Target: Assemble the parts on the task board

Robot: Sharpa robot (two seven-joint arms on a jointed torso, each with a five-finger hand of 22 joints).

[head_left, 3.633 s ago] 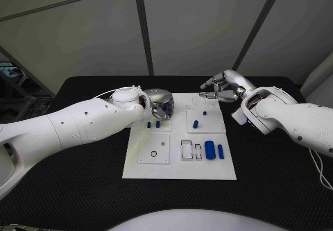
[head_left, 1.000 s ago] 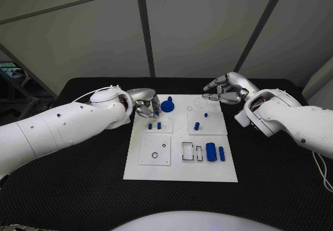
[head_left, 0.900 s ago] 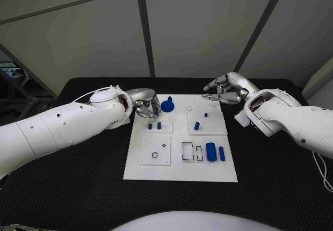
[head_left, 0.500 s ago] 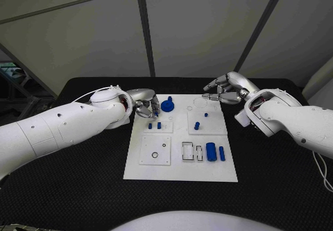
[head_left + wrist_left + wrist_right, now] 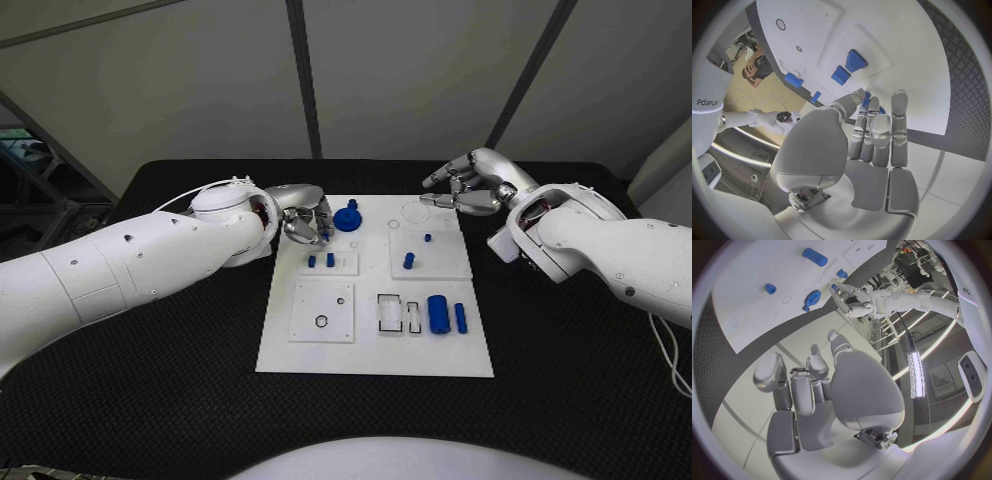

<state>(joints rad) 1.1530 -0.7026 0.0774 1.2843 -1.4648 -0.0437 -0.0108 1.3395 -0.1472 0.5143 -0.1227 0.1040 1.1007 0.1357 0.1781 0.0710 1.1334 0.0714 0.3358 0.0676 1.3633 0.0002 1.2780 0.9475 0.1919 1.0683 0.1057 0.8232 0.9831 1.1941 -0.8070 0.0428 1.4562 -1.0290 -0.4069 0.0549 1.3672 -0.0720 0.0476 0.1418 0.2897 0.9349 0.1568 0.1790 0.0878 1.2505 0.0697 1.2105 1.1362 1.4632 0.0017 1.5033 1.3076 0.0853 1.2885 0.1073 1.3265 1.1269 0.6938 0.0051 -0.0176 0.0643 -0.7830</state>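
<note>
The white task board lies in the middle of the table. A blue gear-shaped part stands near its far left corner. My left hand sits just left of that part, fingers held together, holding a small blue part at the fingertips; in the left wrist view a bit of the gear shows behind the fingertips. Two short blue pegs stand just in front of it. My right hand hovers curled over the board's far right corner, with nothing in it. The gear and the board also appear in the right wrist view.
More blue parts are on the board: a peg, a smaller peg, a thick cylinder and a thin one beside framed slots. A square plate with a black ring lies front left. Black table surrounds it.
My left hand, which covered the gear's spot 3.6 s ago, has drawn back left and the gear stands free. Over the last second it hardly moved. The right hand is still.
</note>
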